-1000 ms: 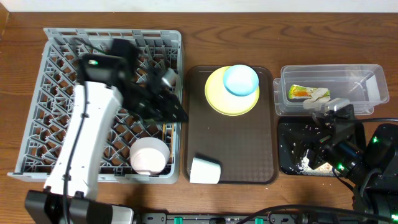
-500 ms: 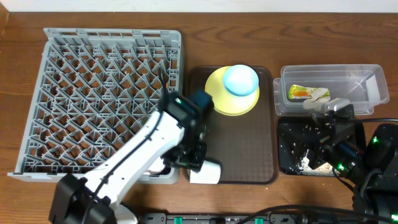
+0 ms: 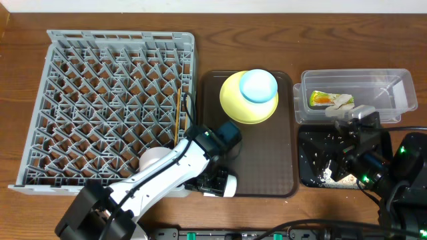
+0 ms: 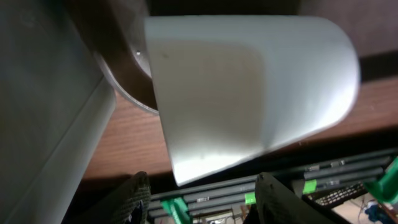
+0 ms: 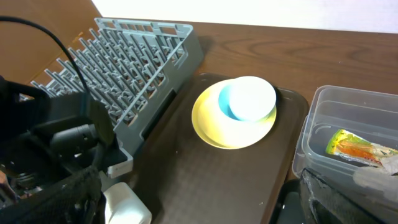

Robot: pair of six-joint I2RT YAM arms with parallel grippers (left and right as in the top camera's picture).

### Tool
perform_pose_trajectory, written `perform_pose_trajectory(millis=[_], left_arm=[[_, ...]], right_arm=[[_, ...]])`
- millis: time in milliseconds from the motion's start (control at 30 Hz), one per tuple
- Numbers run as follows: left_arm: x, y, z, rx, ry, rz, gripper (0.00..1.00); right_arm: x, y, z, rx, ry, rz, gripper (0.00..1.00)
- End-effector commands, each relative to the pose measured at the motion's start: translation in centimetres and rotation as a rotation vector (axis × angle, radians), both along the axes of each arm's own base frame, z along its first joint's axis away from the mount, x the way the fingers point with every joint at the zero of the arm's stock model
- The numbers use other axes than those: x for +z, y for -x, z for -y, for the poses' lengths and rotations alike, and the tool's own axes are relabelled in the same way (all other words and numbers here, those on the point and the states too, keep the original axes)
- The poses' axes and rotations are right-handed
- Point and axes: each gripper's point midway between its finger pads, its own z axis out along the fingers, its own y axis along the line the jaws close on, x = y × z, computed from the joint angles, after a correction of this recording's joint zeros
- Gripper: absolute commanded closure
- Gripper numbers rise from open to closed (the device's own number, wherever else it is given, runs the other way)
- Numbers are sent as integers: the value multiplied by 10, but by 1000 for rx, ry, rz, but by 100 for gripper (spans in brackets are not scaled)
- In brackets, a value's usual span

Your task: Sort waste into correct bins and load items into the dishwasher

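Cup point(image 4: 249, 93), white, lies tipped at the near left corner of the brown tray point(image 3: 267, 160), the left gripper point(image 4: 202, 190) spread just above it; right gripper point(image 3: 343, 143) gapes empty over black tray point(image 3: 310, 177).

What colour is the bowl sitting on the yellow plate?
The bowl is light blue; the overhead view shows it best.

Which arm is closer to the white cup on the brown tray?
Left. The left gripper is right at the white cup; the right gripper is far off to the side, over the black tray.
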Motion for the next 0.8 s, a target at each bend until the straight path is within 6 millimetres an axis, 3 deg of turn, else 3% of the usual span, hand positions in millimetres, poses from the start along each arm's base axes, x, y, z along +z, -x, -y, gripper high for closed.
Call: perform_pose_trajectory(millis=[0,133,233,500,767], left_arm=[[-7,-1,-4,31,-14,19,44],[-12,-3,-1,34,0,32,45],[-12,-4,1,34,9,37,52],[-10,-6,22,30,108,34,57],[-10,-6,32,6,136,53,65]], right_arm=[[5,2,-2,11,8,17,1],[5,2,-2,11,9,17,1],[5,2,-2,11,8,17,1],[5,2,-2,11,8,17,1],[5,2,-2,11,8,17,1]])
